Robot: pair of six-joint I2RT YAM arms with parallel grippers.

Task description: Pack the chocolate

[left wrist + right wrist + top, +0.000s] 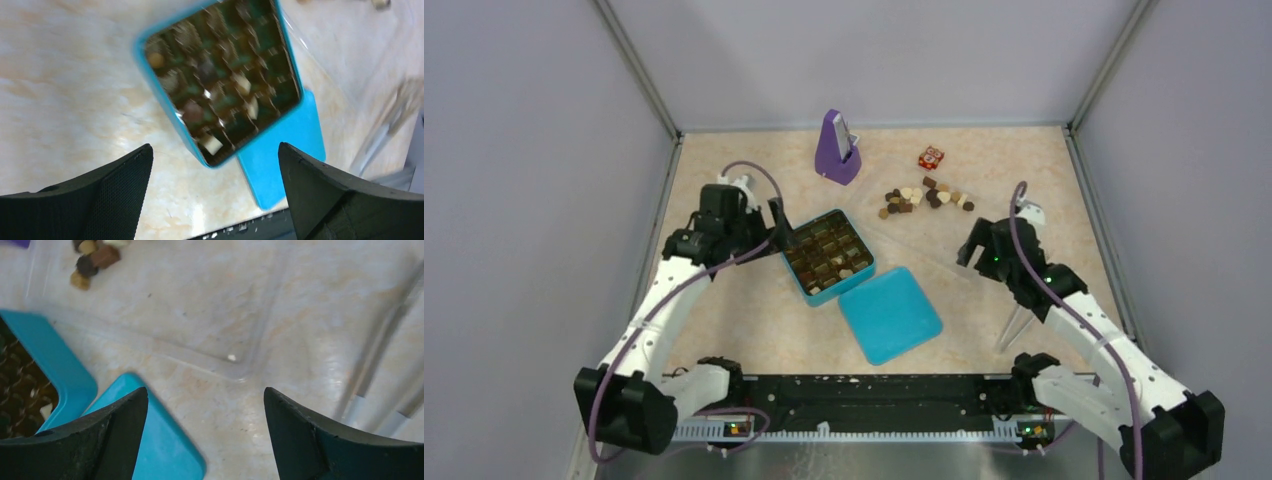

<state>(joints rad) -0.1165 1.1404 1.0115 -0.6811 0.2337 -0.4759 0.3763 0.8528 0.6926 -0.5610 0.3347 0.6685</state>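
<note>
Loose chocolate lies in a scattered pile at the back right, on a clear plastic tray; a few pieces show at the top left of the right wrist view. The teal box holds several pieces in its dark grid, among them a cream one. My left gripper hovers at the box's left edge, open and empty. My right gripper hangs open and empty over the table between the lid and the tray's near corner.
The teal lid lies flat in front of the box. A purple upright object stands at the back centre, and a red-and-white cube sits behind the pile. Metal tweezers lie under the right arm. Walls enclose three sides.
</note>
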